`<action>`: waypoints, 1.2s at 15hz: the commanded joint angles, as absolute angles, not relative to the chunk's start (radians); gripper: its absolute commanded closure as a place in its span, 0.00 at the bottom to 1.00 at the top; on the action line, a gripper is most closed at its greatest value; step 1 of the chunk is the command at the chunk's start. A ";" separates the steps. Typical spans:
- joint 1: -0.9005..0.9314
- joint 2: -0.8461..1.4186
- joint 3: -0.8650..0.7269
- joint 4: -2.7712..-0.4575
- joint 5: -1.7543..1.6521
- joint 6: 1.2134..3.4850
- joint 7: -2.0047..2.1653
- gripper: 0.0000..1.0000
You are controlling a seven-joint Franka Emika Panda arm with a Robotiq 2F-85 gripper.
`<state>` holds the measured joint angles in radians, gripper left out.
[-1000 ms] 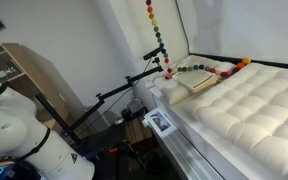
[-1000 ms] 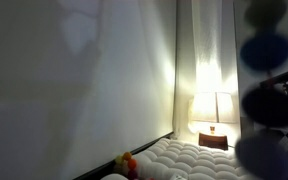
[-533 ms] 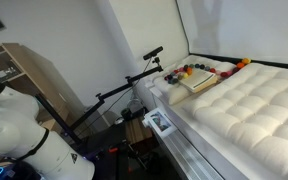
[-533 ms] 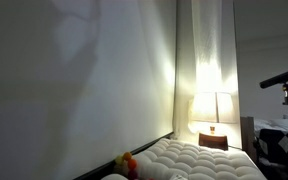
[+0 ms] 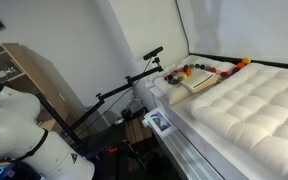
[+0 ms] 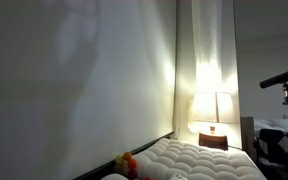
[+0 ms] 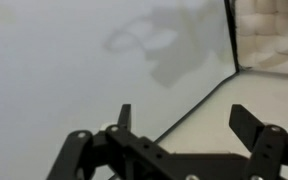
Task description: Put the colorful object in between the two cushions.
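Observation:
The colorful bead string [image 5: 190,72] lies in a loose heap at the far end of the bed, by the smaller smooth cushion [image 5: 206,83] and next to the large tufted cushion [image 5: 249,108]. The tufted cushion also shows in an exterior view [image 6: 196,160]; some of the beads show there too. My gripper [image 7: 187,122] shows only in the wrist view. Its two dark fingers are spread wide with nothing between them, facing a plain white wall. The gripper is out of sight in both exterior views.
An orange and red thing [image 5: 242,63] lies at the far edge of the tufted cushion and also shows in an exterior view [image 6: 129,163]. A black camera stand [image 5: 134,82] stands beside the bed. There is a lit lamp [image 6: 212,106], a wooden shelf [image 5: 19,65] and the white robot base [image 5: 19,135].
One second ago the bead string hung down from above the cushions. It has since dropped onto them and lies still in a heap. The gripper is empty.

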<state>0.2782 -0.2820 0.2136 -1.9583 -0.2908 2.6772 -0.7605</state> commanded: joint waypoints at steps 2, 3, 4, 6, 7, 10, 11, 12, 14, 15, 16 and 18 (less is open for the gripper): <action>0.143 -0.322 0.274 -1.970 -0.599 2.729 -0.567 0.00; 0.148 -0.314 0.255 -1.967 -0.596 2.717 -0.564 0.00; 0.151 -0.307 0.236 -1.968 -0.598 2.722 -0.557 0.00; 0.153 -0.281 0.189 -1.957 -0.570 2.769 -0.575 0.00; 0.142 -0.266 0.167 -1.945 -0.571 2.797 -0.575 0.00; 0.143 -0.238 0.088 -1.937 -0.491 2.882 -0.599 0.00; 0.157 -0.218 0.058 -1.928 -0.458 2.904 -0.619 0.00; 0.193 -0.199 0.022 -1.930 -0.385 2.919 -0.667 0.00; 0.142 -0.229 0.064 -1.955 -0.441 2.891 -0.628 0.00; 0.139 -0.225 0.065 -1.955 -0.443 2.891 -0.626 0.00; 0.140 -0.225 0.067 -1.955 -0.443 2.891 -0.625 0.00; 0.141 -0.228 0.074 -1.955 -0.444 2.891 -0.624 0.00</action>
<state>0.1522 -0.2281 0.0640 -1.9553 -0.4452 2.8901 -0.6250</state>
